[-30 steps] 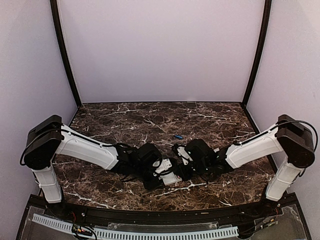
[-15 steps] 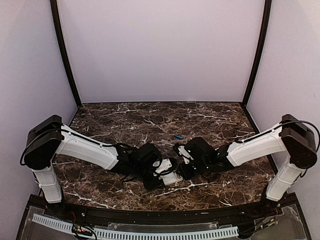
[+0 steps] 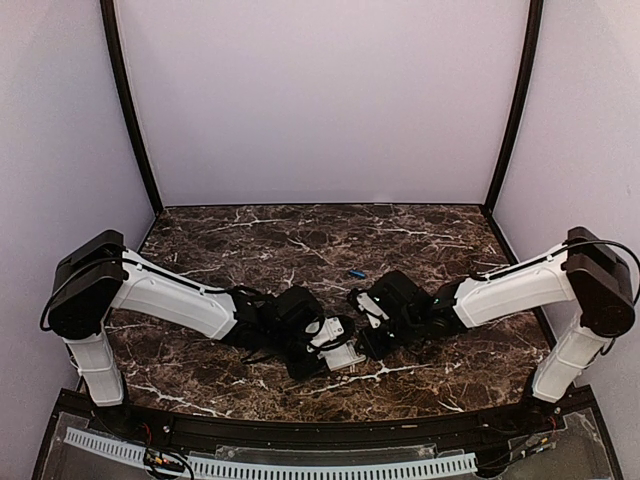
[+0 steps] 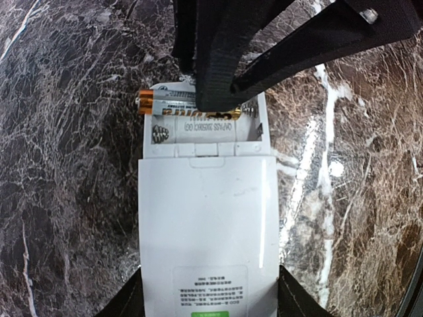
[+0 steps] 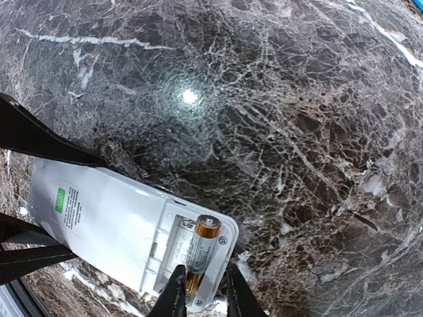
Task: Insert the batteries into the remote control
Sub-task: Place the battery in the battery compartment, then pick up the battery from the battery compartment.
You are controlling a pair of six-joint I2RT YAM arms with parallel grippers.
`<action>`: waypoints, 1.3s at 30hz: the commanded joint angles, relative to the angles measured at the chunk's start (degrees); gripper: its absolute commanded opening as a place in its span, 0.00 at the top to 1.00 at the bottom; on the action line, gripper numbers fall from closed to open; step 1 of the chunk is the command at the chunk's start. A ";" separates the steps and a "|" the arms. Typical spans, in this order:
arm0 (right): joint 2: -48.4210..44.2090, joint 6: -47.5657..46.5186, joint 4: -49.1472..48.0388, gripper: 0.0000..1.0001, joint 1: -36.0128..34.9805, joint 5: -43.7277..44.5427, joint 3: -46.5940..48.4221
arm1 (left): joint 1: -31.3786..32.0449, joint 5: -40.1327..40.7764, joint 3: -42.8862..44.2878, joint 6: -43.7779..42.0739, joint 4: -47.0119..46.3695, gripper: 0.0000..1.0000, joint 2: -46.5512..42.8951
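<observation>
1. The left gripper (image 4: 210,300) has its fingers pressed onto the two long edges of the remote control (image 4: 208,218) at the label end. It pinches the remote flat on the table (image 5: 297,132), back face up.
2. The remote's compartment end points away from the left fingertips and stands uncovered. Its outer corners are not gripped.
3. A battery (image 4: 165,100) lies in the slot farther from the left gripper, gold end at the side wall. I cannot tell whether it is fully seated. The nearer slot (image 4: 160,135) shows its spring.
4. The right gripper (image 5: 205,271) has its jaws slightly spread, straddling the battery's dark end. One finger is against the battery, and a strip of white plastic shows beside the other, so it is not pinching.
5. A second battery (image 3: 355,272), blue, lies on the table beyond both grippers, well apart from them.
6. Bare marble lies beyond the right fingertips and to their right. The left gripper's fingers crowd the other side.
</observation>
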State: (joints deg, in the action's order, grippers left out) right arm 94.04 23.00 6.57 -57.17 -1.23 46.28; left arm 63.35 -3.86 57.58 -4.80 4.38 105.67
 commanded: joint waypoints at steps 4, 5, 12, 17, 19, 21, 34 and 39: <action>-1.58 0.02 0.87 0.80 2.51 -1.66 2.72 | 0.28 -1.59 -3.03 0.57 8.08 0.85 3.49; -1.64 0.09 0.18 0.80 3.01 -2.34 2.76 | 0.28 -1.59 -3.01 0.58 8.09 0.85 3.54; 0.89 0.23 -2.85 0.83 5.29 -5.89 4.19 | 0.35 -1.70 -3.02 0.49 8.09 0.84 3.57; 2.57 0.40 -3.99 0.83 5.40 -8.26 5.06 | 0.35 -1.85 -3.01 0.55 8.10 0.80 3.64; 3.24 0.37 -3.85 0.84 5.43 -8.36 5.41 | 0.29 -1.87 -3.00 0.50 8.10 0.78 3.68; 3.97 0.30 -3.42 0.86 5.40 -7.92 5.77 | 0.29 -1.76 -2.88 0.49 8.18 0.77 3.78; 5.44 -0.76 -3.66 0.92 5.25 -7.74 3.93 | 0.29 -1.27 -2.61 0.64 8.32 0.76 4.25; 4.27 -1.44 -4.24 0.92 4.79 -8.37 2.53 | 0.30 -0.99 -2.42 0.71 8.36 0.76 4.48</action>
State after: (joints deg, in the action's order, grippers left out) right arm 98.78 22.65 3.38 -52.10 -9.15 50.48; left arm 63.48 -3.88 57.60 -4.82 4.40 105.73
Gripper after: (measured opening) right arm 0.073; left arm 0.560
